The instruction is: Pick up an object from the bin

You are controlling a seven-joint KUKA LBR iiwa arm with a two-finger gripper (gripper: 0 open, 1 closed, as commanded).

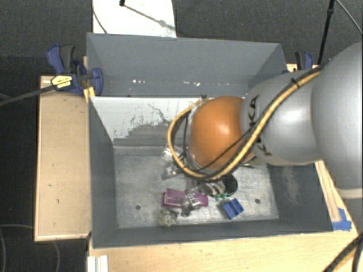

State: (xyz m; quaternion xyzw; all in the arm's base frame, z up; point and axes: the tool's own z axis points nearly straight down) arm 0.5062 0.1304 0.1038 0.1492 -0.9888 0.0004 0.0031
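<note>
orange cover point(218, 130) above purple block point(174, 197)

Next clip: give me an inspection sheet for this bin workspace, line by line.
Surface: grey metal bin, floor scuffed and scratched.
Job's things: purple block at the floor's front middle, close beside the gripper.
Clutter: blue piece, greenish lump, black round thing, silvery piece.
Gripper: low over the floor, under the orange wrist cover.
Cables: yellow-and-black cable loops round the wrist.
Surroundings: dark floor.
</note>
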